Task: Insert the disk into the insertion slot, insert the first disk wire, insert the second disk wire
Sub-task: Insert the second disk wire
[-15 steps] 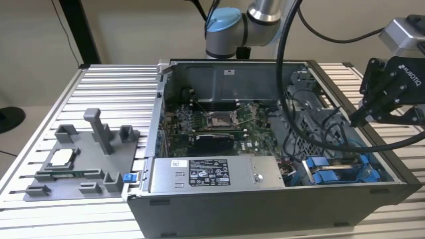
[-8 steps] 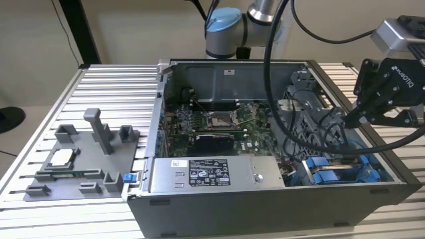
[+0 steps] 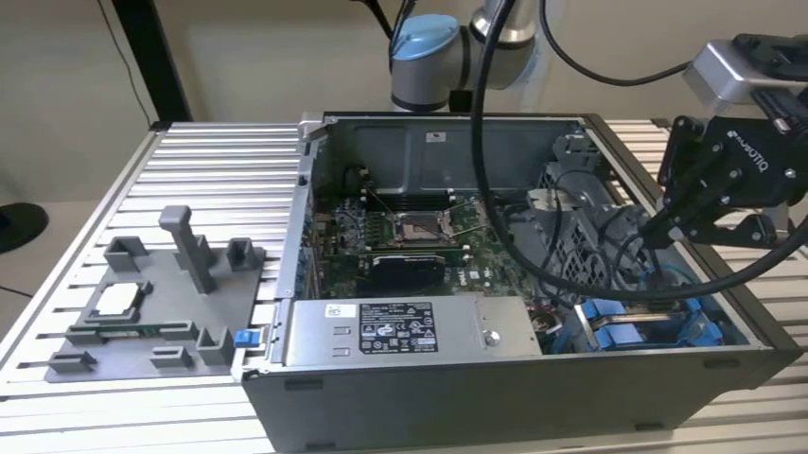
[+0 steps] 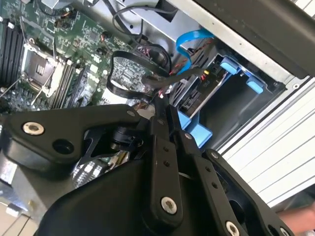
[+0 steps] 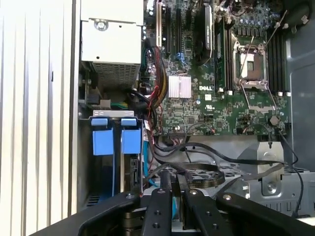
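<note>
Reaching in from the exterior view's upper right, the arm (image 3: 430,57) ends in a black wrist tilted down toward the exterior view's left. The gripper (image 3: 654,230) points into the open computer case (image 3: 505,397), above the case's right-hand bay. Thick black hoses (image 3: 486,189) hang from the arm across the motherboard (image 3: 417,236).

In both wrist views the gripper (image 4: 161,105) (image 5: 174,179) has its fingers (image 5: 166,184) drawn close, with only a sliver between them. A flat black cable (image 4: 112,73) (image 5: 202,169) loops right at their tips. Whether they pinch it I cannot tell.

The disk (image 3: 638,331) sits in the drive bay at the case's lower right corner in the exterior view, its blue caddy showing beside the grey power-supply box (image 3: 404,331). In the first wrist view the disk (image 5: 131,141) shows two blue tabs side by side at the bay's mouth, near the gripper but apart from it. In the second wrist view blue caddy plastic (image 4: 194,130) lies just beyond the fingertips.

A grey fixture tray (image 3: 139,312) rests on the slatted table (image 3: 215,161) at the exterior view's left, well apart from the gripper.
</note>
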Controlling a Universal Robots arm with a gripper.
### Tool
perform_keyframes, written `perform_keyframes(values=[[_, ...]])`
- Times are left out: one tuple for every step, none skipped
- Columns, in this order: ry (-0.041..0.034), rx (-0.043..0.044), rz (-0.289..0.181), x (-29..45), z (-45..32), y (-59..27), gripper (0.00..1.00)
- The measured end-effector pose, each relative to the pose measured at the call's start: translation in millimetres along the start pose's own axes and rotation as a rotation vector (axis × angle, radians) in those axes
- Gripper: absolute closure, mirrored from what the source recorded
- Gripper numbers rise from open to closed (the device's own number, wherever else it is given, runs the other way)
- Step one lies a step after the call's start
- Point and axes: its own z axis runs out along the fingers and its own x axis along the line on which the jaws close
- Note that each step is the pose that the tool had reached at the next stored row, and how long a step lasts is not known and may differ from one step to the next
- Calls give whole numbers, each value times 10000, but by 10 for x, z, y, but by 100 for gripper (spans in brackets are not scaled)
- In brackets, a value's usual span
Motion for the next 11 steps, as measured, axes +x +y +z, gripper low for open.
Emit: perform_keyframes(values=[[32, -1, -6, 2, 1, 2, 100], [68, -2, -13, 5, 1, 3, 100], [104, -3, -20, 7, 1, 4, 100], [138, -3, -28, 10, 1, 6, 100], [170, -5, -34, 15, 0, 7, 100], [203, -6, -41, 19, -1, 7, 100], [239, -6, -46, 23, -1, 8, 100], [279, -7, -52, 27, -1, 8, 100], [325, -8, -58, 31, -1, 9, 100], [372, -9, -63, 35, -1, 9, 100], [423, -9, -68, 38, -2, 10, 100]])
